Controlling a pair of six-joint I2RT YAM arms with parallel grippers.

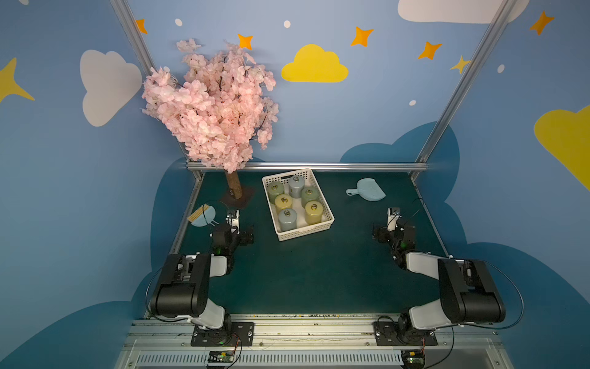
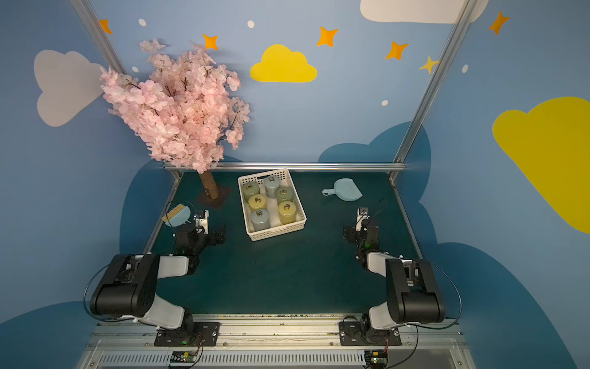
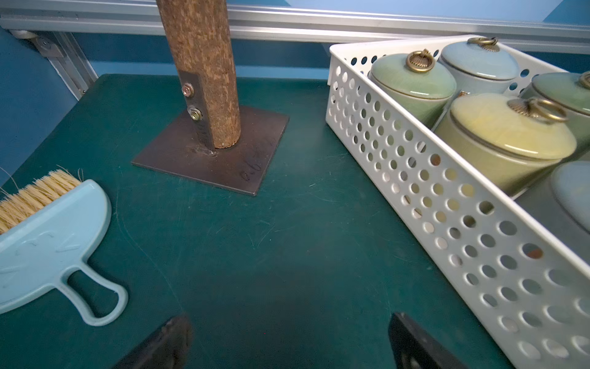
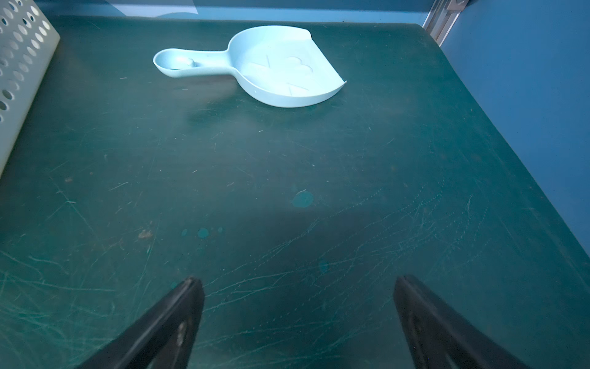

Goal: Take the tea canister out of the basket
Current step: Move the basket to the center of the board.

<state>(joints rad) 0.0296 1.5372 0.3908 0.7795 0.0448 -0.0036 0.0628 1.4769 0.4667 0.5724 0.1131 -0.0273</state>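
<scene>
Far left, pale blue plastic straw-bristled brush (image 1: 201, 216), left gripper (image 3: 289, 322) spread, empty, white perforated plastic basket (image 1: 306, 230) at centre back holding six glazed lidded tea canisters (image 1: 283, 202), pale blue plastic dustpan (image 1: 368, 191), right gripper (image 4: 297, 281) spread, empty.

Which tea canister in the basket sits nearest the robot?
The blue-grey canister in the basket's near corner, on the robot's left; the other blue-grey one stands at the far end.
</scene>
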